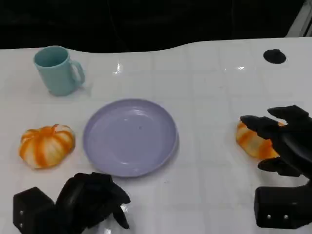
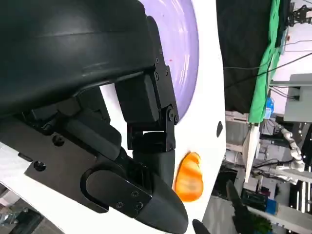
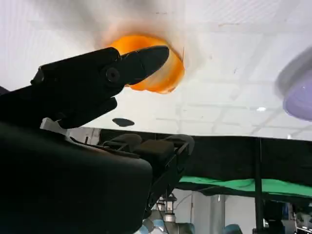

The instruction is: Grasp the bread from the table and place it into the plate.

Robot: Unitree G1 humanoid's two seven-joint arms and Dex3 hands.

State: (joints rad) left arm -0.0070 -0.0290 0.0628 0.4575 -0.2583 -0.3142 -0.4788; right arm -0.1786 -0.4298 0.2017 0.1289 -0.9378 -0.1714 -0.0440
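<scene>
An orange-and-white bread [image 1: 247,141] lies on the white table at the right, also seen in the right wrist view [image 3: 165,78] and the left wrist view [image 2: 189,178]. My right hand [image 1: 285,141] hovers over it with fingers spread around it, one fingertip [image 3: 146,61] reaching across its top; I cannot tell whether it touches. A second, similar bread [image 1: 46,145] sits left of the lavender plate [image 1: 129,136], which holds nothing. My left hand [image 1: 92,197] lies near the front edge below the plate, fingers curled in and holding nothing.
A teal mug [image 1: 58,69] stands at the back left. A black round mark [image 1: 274,56] sits at the back right of the table. The plate's rim [image 3: 297,95] shows beside the right hand's reach, with bare tabletop between it and the right bread.
</scene>
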